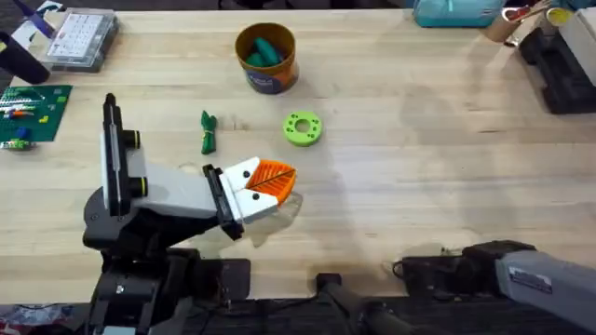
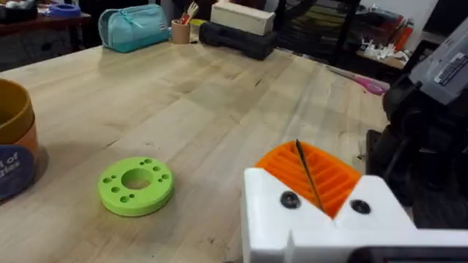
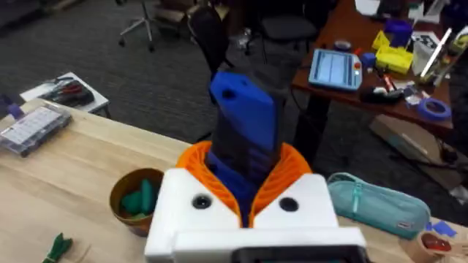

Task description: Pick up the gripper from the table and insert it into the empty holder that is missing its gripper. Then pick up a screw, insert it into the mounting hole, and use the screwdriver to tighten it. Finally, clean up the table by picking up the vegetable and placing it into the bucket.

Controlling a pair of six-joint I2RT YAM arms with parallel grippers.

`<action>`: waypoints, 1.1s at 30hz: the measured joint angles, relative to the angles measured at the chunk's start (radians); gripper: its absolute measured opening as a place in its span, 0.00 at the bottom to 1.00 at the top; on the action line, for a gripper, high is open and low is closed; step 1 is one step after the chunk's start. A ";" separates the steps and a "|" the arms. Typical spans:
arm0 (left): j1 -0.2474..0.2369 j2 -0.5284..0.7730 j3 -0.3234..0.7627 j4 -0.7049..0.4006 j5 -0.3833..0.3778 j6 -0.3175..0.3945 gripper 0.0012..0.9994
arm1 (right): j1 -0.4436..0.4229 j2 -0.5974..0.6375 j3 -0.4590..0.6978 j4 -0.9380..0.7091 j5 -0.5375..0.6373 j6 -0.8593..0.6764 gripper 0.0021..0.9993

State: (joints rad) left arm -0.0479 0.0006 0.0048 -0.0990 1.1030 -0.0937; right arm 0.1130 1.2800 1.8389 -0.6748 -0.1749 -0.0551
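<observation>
Left arm: black base and black links with yellow-ringed joints; white wrist housing behind the left gripper [image 1: 270, 186]. Its jaws are white plastic with orange ribbed pads [image 2: 322, 172]; one dark round screw sits on each white finger just behind the pads.

Right arm: black base, grey link bearing a white printed label. Right gripper [image 3: 245, 193] has matching white jaws, orange ribbed pads [image 3: 292, 172], and two dark screws.

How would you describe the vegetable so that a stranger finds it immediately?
Start at the orange bucket on the far part of the table. Nearer the arms and toward the left lies the vegetable, beside a lime green ring. It is slender, dark green and knotted, not round.
</observation>
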 joint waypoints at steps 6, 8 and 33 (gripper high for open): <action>0.000 0.000 0.000 0.000 0.000 0.000 0.01 | 0.034 -0.156 -0.311 0.251 -0.028 0.017 0.02; 0.000 0.000 0.000 0.000 0.000 0.000 0.01 | 0.036 -0.187 -0.414 0.369 -0.065 0.030 0.02; 0.000 0.000 0.000 0.000 0.000 0.000 0.01 | 0.242 0.009 -0.720 1.330 -0.750 0.389 0.02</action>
State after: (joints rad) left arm -0.0479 0.0006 0.0048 -0.0994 1.1030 -0.0937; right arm 0.3546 1.2892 1.1191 0.6547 -0.9247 0.3342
